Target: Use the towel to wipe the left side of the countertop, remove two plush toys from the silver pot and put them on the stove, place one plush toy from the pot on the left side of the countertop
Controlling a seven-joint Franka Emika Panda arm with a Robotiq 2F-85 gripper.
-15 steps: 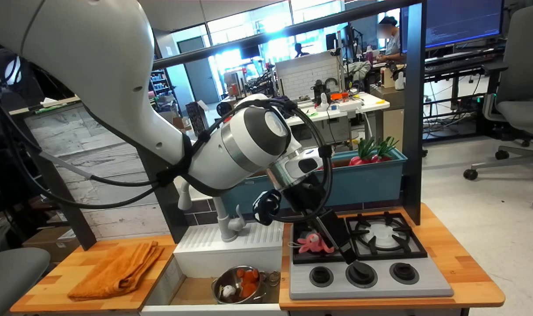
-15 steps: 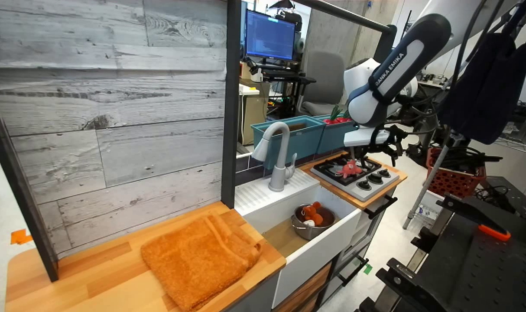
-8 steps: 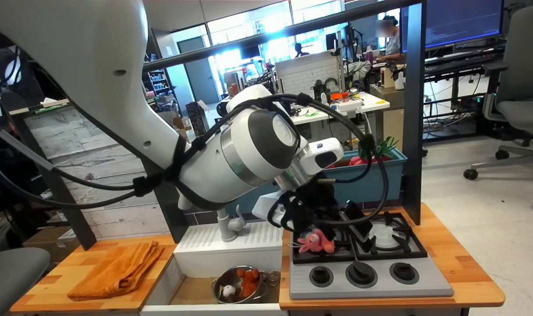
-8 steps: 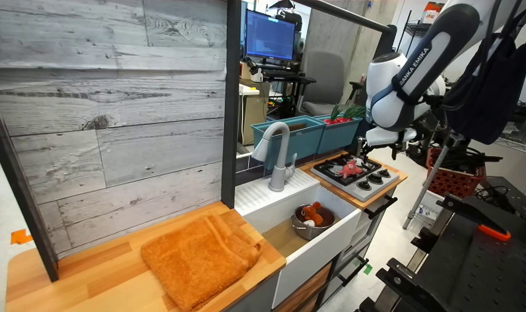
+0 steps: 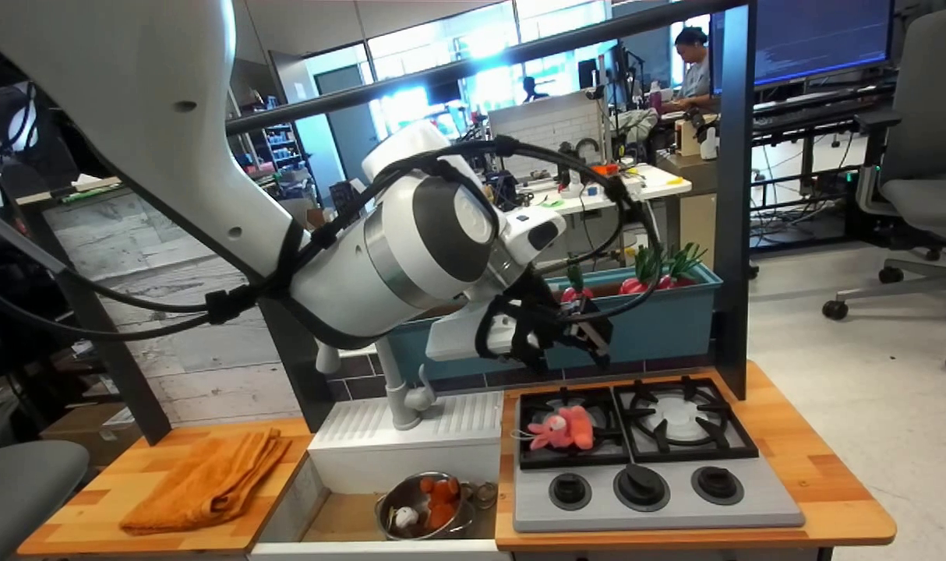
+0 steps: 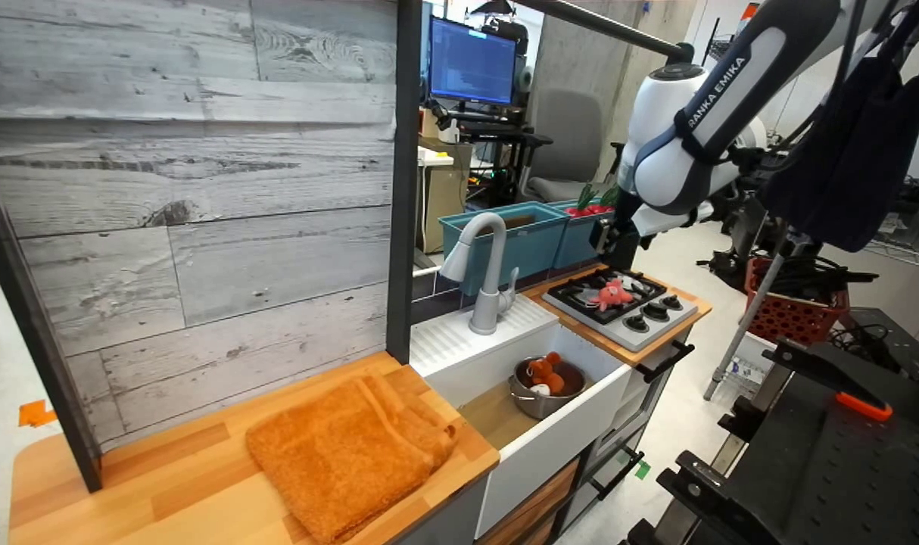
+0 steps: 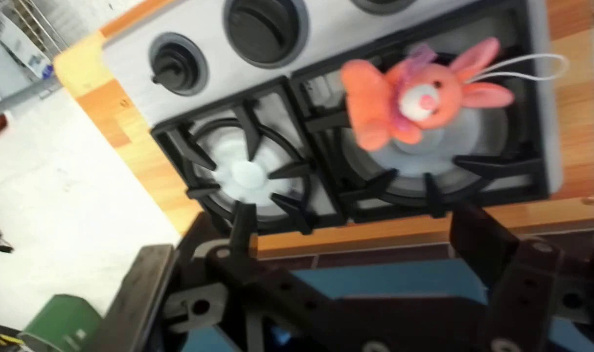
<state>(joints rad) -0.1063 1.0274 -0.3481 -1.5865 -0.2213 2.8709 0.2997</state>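
Note:
A pink-orange rabbit plush toy (image 5: 568,428) (image 6: 612,295) lies on the stove (image 5: 598,518); it also shows in the wrist view (image 7: 429,98), on a burner grate. The silver pot (image 5: 401,492) (image 6: 539,409) stands in the sink. It holds a red-orange plush toy (image 5: 442,506) (image 6: 546,375) and a white lump (image 5: 404,516). A dark brownish toy cannot be made out. The towel (image 5: 200,487) (image 6: 346,454) lies folded on the left countertop (image 5: 91,499) (image 6: 187,484). My gripper (image 5: 570,351) (image 6: 618,238) is open and empty above the stove's back; its fingers are apart in the wrist view (image 7: 355,217).
A teal planter (image 5: 637,331) with red vegetables stands behind the stove, close to my gripper. A grey faucet (image 5: 399,397) rises behind the white sink (image 6: 580,409). A black post (image 5: 734,234) and a bar (image 5: 504,66) frame the back.
My gripper has risen from beside the rabbit toy on the stove, turned, and moved back toward the planter. The rabbit toy, pot and towel have not moved.

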